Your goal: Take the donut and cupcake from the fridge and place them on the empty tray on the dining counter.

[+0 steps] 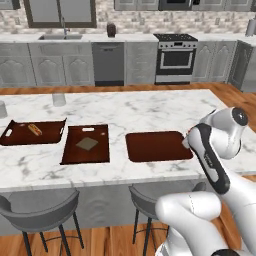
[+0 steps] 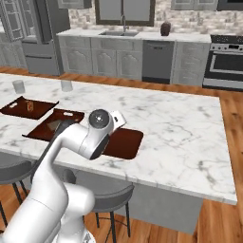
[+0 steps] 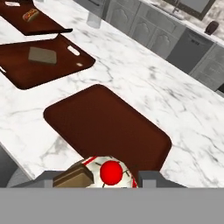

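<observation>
While base views hide it, claw (image 3: 111, 181) pinches cupcake (image 3: 111, 173) above tray (image 3: 105, 127).

Even, bright rendered light; soft shadows under the grey stools (image 1: 40, 210); slightly coarse, no glare or blur.

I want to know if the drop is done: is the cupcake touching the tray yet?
Cannot tell. The hand view shows the cupcake between the gripper fingers over the tray, but its underside is hidden.
</observation>
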